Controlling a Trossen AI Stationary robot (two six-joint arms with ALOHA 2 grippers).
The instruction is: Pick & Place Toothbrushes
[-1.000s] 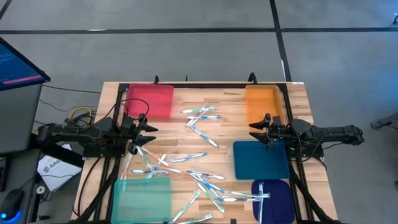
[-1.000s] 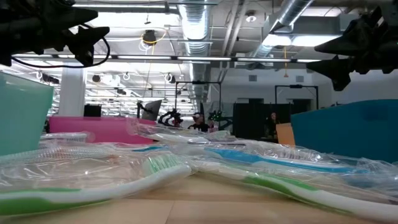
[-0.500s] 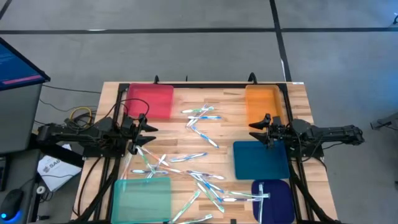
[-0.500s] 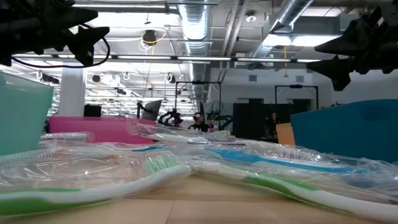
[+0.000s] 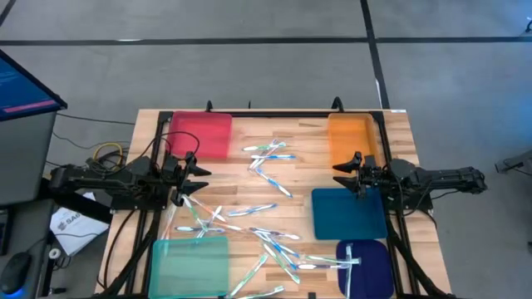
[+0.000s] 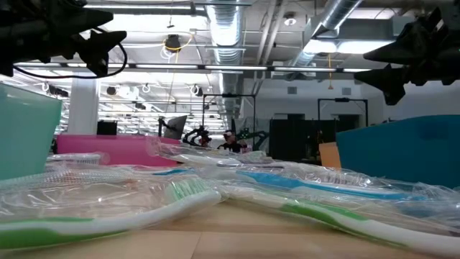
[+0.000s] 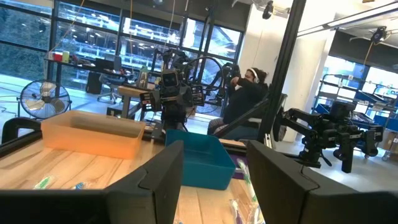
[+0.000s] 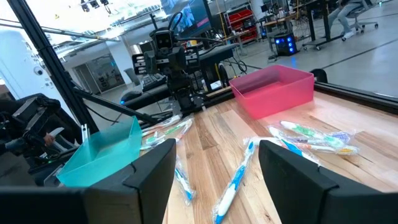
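You have both arms hovering over the table [image 5: 249,120] with nothing picked yet, so the step in hand looks like choosing a first brush. The toothbrushes [image 5: 270,237] lie wrapped and scattered down the middle of the wood, thickest toward the near edge between the teal tray [image 5: 189,264] and the dark blue tray [image 5: 366,278], where one brush already seems to lie, with a smaller cluster farther off between the pink tray [image 5: 200,134] and the orange tray [image 5: 350,138]. Your left gripper [image 5: 193,178] hangs at the left side with its fingers apart and empty; your right gripper [image 5: 343,176] hangs by the blue tray [image 5: 349,214], likewise parted, holding nothing. Go for a brush lying alone, across its handle; the crossed ones near the teal tray will probably drag neighbours, and the slick wrappers may slip
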